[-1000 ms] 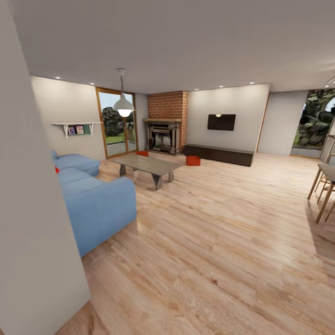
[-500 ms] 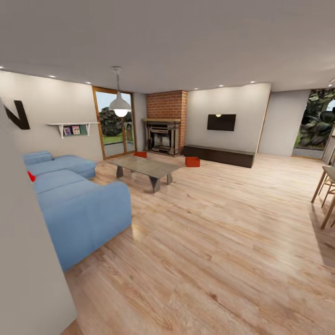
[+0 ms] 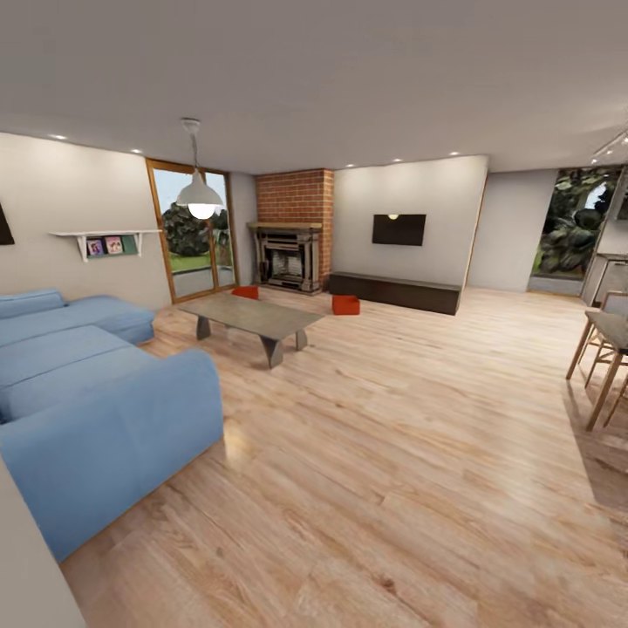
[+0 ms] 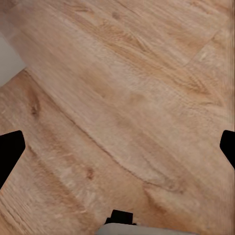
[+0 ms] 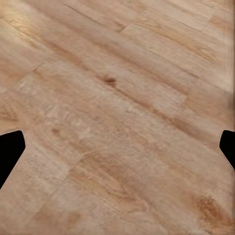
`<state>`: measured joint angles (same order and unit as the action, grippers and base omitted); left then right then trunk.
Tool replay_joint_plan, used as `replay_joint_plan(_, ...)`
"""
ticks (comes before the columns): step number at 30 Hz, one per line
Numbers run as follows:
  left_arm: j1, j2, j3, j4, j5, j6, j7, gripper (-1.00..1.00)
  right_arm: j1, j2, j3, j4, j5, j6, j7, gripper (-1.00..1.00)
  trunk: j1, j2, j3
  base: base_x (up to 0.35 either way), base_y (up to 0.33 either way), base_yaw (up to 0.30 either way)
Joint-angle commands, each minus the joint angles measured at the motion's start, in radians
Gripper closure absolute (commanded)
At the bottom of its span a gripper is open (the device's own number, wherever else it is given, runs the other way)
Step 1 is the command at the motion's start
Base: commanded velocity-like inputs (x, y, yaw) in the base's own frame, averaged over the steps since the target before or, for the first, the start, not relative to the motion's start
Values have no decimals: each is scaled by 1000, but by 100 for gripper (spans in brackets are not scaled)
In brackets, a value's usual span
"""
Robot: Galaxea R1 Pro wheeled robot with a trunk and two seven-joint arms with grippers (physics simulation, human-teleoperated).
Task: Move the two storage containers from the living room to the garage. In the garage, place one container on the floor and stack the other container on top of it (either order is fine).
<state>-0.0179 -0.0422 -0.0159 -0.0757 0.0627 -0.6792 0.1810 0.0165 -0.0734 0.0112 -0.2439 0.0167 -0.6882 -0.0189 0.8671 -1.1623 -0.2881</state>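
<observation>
Both orange-red ribbed storage containers, one [image 3: 245, 292] and the other [image 3: 345, 304], sat on the wood-plank floor near the brick fireplace [image 3: 288, 234]; neither was collected. Left gripper [image 4: 117, 147] and right gripper [image 5: 117, 147] were spread apart, empty.

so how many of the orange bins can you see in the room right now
2. One storage container sits on the wood floor in front of the fireplace, beyond the coffee table. The other container is on the floor near the left end of the dark cabinet. Furniture could hide more.
</observation>
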Motion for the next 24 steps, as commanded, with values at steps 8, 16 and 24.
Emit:
replay_joint_plan(8,-1,0,-3,0,6,-3,1,-100,0,0,1,-2,2,-1,-3,-100,1,-1,-1,325,-97,-25)
replay_joint_plan(16,-1,-1,-3,1,6,-3,1,-100,0,0,1,-2,2,-1,-3,-100,1,-1,-1,325,-96,0)
replay_joint_plan(24,-1,1,-3,0,6,-3,-1,-100,0,0,1,-2,2,-1,-3,-100,1,-1,-1,325,-96,0)
